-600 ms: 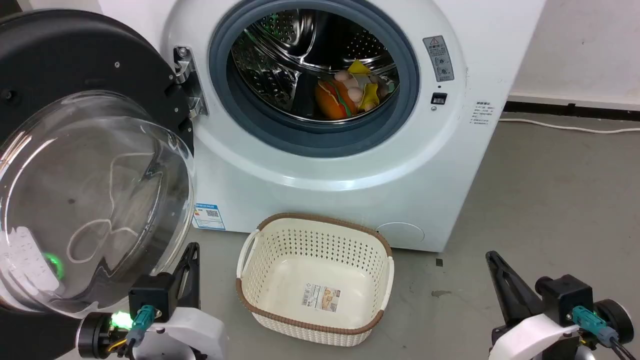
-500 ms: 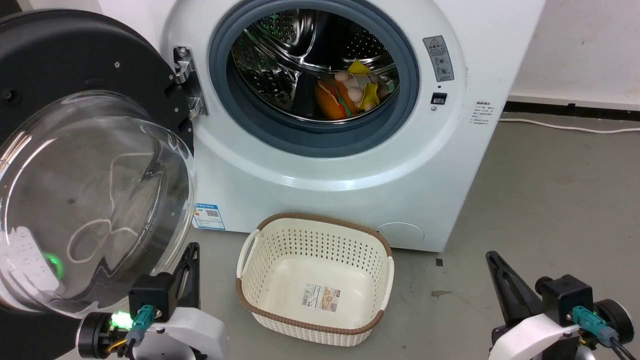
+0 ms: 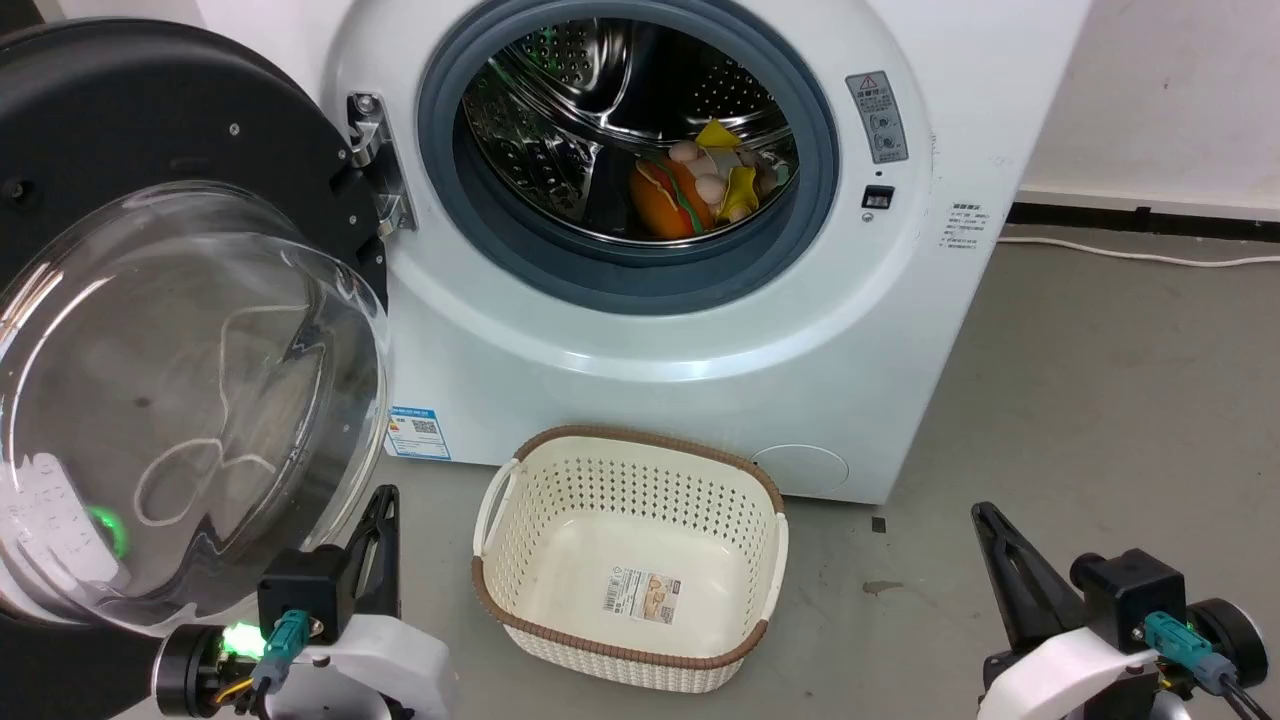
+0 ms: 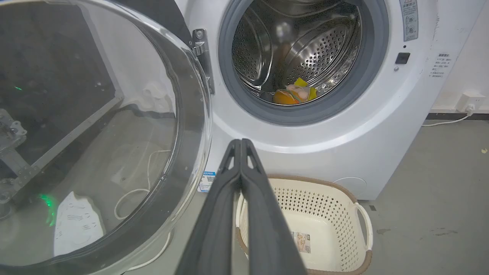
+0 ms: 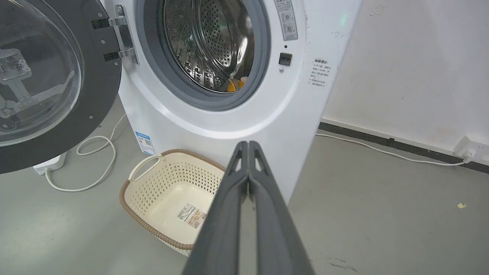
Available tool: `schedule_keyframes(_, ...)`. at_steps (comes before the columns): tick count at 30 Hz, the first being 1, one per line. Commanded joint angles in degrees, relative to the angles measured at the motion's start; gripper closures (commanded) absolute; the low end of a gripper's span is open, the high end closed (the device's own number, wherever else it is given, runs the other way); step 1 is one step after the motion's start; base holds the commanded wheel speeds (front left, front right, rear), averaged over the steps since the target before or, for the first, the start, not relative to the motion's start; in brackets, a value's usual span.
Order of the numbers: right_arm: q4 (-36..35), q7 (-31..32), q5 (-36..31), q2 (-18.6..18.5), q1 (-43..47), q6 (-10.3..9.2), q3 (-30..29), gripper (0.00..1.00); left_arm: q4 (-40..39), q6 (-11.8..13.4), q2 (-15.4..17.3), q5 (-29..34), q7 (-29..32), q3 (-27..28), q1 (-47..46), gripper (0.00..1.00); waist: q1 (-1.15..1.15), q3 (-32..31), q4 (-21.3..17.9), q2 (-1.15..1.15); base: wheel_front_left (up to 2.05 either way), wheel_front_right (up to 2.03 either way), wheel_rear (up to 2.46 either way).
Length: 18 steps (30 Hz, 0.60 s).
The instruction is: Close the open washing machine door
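The washing machine door [image 3: 130,130] stands swung wide open at the left, its black rim and bulging clear glass bowl [image 3: 180,400] facing me, held by a metal hinge [image 3: 380,160]. The same door [image 4: 95,126] fills the left of the left wrist view, and its black rim [image 5: 95,99] shows at the upper left of the right wrist view. My left gripper [image 3: 385,495] is shut, low beside the glass bowl's lower right edge, apart from it. My right gripper [image 3: 985,512] is shut at the lower right, over the floor. Both hold nothing.
The white machine's steel drum [image 3: 620,130], ringed in grey rubber, holds toys [image 3: 700,185]. A cream perforated basket [image 3: 500,520] sits on the grey floor before the machine, between my grippers. A white cable [image 5: 95,164] lies on the floor under the door. A wall stands at the right.
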Motion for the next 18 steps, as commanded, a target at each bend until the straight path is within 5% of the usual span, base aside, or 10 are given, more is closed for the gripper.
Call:
schedule_keyframes(1,-0.28,0.06,-0.29,0.24,-0.80,0.05,-0.02,1.00,-0.24,0.16,-0.01,0.16,0.01,0.03,0.81,1.00,0.00,0.00,0.00,0.00,0.00,0.00,0.00)
schedule_keyframes(14,-0.28,0.06,-0.29,0.24,-0.80,0.05,-0.02,1.00,-0.24,0.16,-0.01,0.16,0.01,0.03,0.81,1.00,0.00,0.00,0.00,0.00,0.00,0.00,0.00)
schedule_keyframes(15,0.00,0.02,0.00,0.00,0.00,0.00,-0.02,0.00,0.00,0.00,0.00,0.00,0.00,-0.01,0.00,0.00,0.00,0.00,0.00,0.00,0.00,0.00,0.00)
schedule_keyframes(18,0.02,0.01,0.03,0.00,0.04,0.00,-0.03,0.00,0.06,-0.01,0.00,-0.01,-0.01,-0.04,-0.02,0.00,0.00,0.00,0.00,0.00,0.00,0.00,0.00)
